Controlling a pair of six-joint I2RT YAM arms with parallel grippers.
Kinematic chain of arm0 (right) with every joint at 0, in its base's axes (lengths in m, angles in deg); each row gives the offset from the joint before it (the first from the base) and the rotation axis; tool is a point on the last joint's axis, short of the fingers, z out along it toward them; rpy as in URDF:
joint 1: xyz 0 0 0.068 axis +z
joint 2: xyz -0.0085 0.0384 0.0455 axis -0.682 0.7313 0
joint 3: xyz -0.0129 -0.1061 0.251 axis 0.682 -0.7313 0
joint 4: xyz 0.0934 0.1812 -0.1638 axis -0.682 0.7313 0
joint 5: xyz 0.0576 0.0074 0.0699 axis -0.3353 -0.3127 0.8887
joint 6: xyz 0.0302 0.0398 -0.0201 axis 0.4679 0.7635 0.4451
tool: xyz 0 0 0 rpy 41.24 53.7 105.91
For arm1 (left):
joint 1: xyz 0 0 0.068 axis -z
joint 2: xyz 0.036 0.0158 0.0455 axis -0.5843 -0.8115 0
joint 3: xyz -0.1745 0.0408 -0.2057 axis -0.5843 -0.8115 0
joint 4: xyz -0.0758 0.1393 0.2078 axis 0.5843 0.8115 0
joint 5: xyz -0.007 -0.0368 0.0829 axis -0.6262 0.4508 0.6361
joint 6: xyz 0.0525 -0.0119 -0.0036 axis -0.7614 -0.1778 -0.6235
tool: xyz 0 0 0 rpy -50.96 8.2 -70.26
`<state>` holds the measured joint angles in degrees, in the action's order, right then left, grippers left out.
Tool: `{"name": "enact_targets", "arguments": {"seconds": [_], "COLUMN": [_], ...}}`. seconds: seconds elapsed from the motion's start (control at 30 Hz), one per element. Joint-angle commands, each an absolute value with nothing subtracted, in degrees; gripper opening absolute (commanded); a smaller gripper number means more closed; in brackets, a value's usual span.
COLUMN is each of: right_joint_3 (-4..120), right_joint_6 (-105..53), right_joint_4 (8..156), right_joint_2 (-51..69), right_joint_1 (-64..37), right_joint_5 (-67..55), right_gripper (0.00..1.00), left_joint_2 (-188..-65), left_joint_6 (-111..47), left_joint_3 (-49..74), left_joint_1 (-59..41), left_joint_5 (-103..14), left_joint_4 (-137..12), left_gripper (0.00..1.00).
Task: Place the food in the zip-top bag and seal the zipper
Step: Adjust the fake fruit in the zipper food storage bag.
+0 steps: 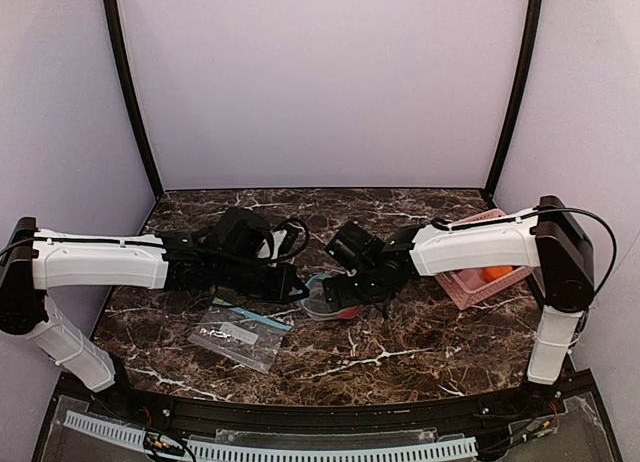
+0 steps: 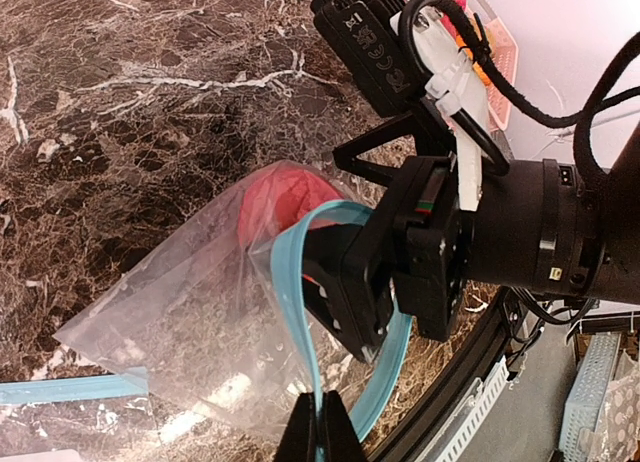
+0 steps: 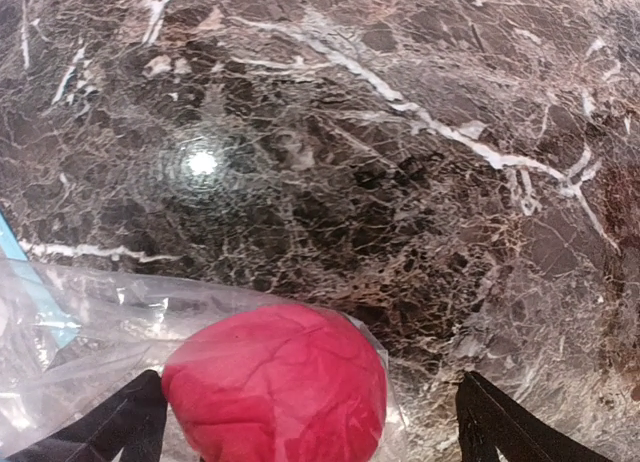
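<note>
A clear zip-top bag [image 2: 170,322] sits mid-bench, its mouth gaping and its teal zipper [image 2: 292,312] bowed into a loop. One wrinkled bright red piece [image 3: 275,382] lies inside. A second clear bag [image 1: 238,334] lies flat beside it, toward the left edge. An orange piece [image 1: 497,274], probably round, sits by the right edge.

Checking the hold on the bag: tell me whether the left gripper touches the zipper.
Touching. Left wrist view: the teal zipper runs into the left gripper, pinched between its shut fingers.
</note>
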<state>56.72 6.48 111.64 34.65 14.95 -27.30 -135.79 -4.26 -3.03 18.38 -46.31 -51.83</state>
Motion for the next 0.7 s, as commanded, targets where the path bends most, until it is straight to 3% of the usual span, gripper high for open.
{"name": "enact_targets", "arguments": {"seconds": [0.0, 0.37, 0.67], "right_joint_3": [56.5, 51.69, 56.72], "right_joint_6": [8.12, 9.39, 3.18], "right_joint_4": [114.97, 115.51, 115.06], "right_joint_2": [36.38, 34.78, 32.29], "right_joint_1": [13.94, 11.85, 12.36], "right_joint_5": [-32.37, -31.86, -26.19], "right_gripper": [0.99, 0.99, 0.99], "left_joint_2": [-134.79, -132.24, -133.74], "left_joint_6": [-4.85, -5.11, -4.35], "left_joint_3": [-2.23, -3.31, -4.07], "left_joint_1": [18.21, 17.61, 17.67], "left_joint_5": [-45.23, -43.22, -45.75], "left_joint_4": [-49.93, -48.54, -50.32], "left_gripper": [0.01, 0.01, 0.01]}}
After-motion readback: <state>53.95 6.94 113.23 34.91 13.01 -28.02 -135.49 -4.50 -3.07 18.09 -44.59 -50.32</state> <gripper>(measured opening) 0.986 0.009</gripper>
